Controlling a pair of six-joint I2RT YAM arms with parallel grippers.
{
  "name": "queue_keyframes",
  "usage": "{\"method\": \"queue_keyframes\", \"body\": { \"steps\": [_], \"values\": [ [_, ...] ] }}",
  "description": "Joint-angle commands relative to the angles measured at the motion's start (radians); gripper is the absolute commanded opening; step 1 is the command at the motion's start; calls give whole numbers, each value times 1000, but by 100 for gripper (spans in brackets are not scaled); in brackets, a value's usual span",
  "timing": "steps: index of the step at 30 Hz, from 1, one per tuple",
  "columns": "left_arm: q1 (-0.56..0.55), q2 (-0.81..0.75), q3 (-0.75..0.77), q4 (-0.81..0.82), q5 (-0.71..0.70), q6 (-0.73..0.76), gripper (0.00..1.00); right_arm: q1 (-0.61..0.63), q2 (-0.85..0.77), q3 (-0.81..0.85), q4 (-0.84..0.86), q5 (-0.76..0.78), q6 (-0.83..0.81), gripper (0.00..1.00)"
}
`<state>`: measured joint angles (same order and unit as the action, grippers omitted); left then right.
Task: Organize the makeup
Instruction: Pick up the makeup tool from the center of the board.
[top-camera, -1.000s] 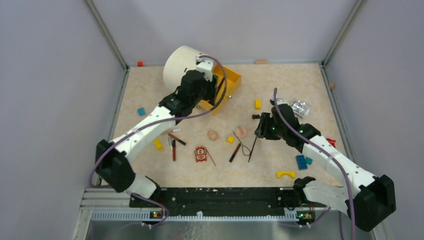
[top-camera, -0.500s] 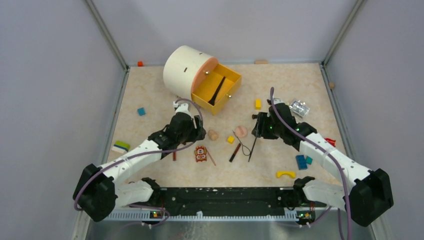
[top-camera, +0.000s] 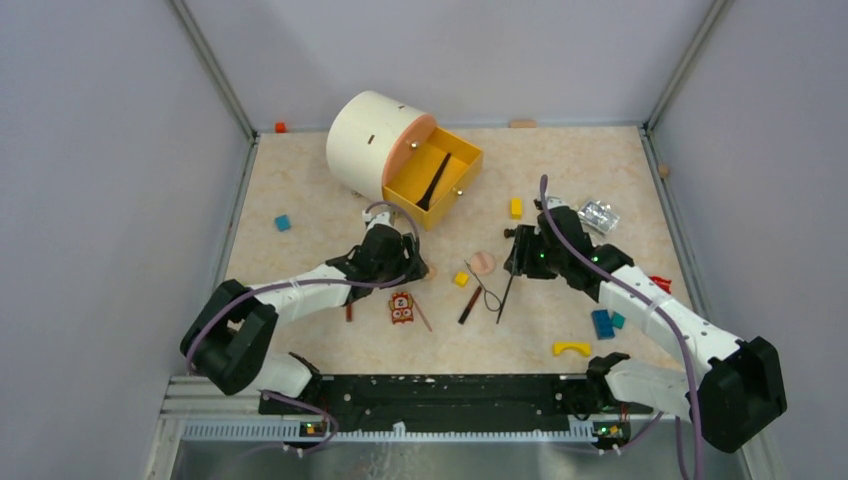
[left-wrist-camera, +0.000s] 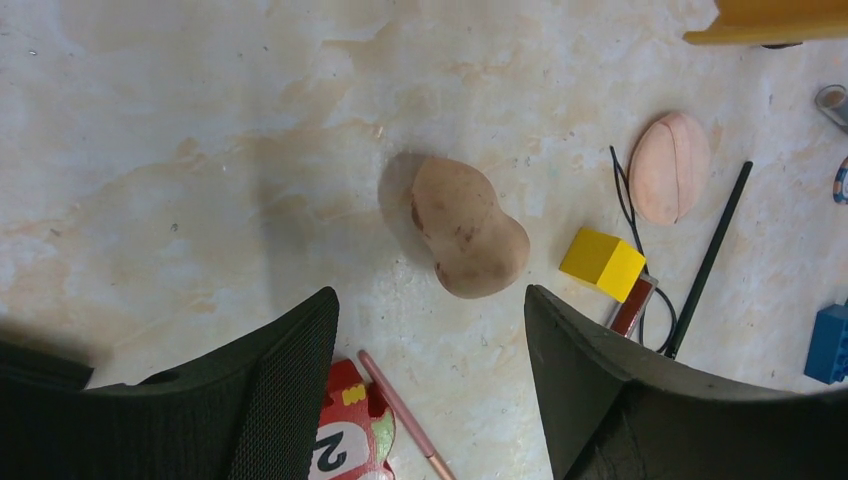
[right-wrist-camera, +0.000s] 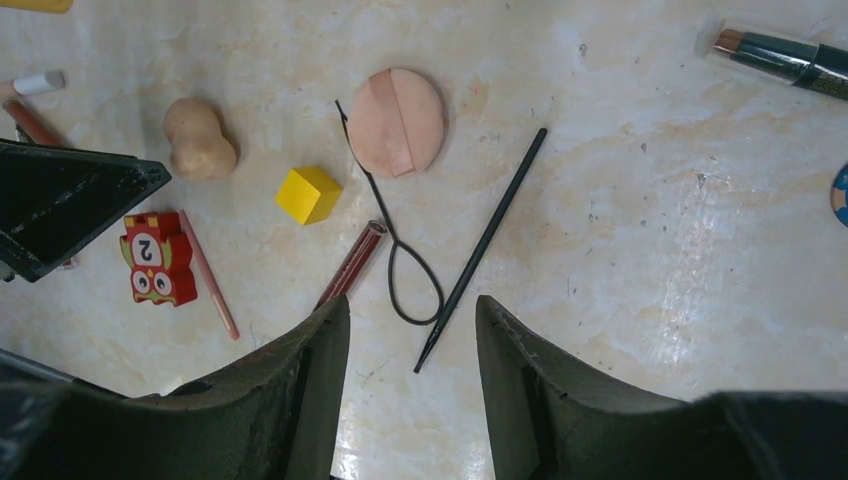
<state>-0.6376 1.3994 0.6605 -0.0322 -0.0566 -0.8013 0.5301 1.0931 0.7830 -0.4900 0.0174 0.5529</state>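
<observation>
Loosely, makeup (top-camera: 483, 262) dots grey-walled marbled table (top-camera: 590, 155).

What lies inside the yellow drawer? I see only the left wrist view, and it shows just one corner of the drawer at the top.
Observer: One black stick lies in the open yellow drawer; I see nothing else inside.
Operator: What are the right fingers doing?
Observer: The right fingers stand apart above the thin black stick and the wire-loop tool, holding nothing.
Operator: Is there more makeup outside my frame?
Observer: Yes. A brown pencil and a white-tipped stick lie on the table close beside the left arm.
</observation>
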Motion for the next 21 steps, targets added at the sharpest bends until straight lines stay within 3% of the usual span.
{"method": "queue_keyframes", "body": {
  "steps": [1,21],
  "values": [
    [-2,46,29,86,-5,-33,74,8,-20,30,-16,23,-11,49],
    [-5,174,102,148,23,-59,74,7,-22,58,-54,40,-30,49]
  ]
}}
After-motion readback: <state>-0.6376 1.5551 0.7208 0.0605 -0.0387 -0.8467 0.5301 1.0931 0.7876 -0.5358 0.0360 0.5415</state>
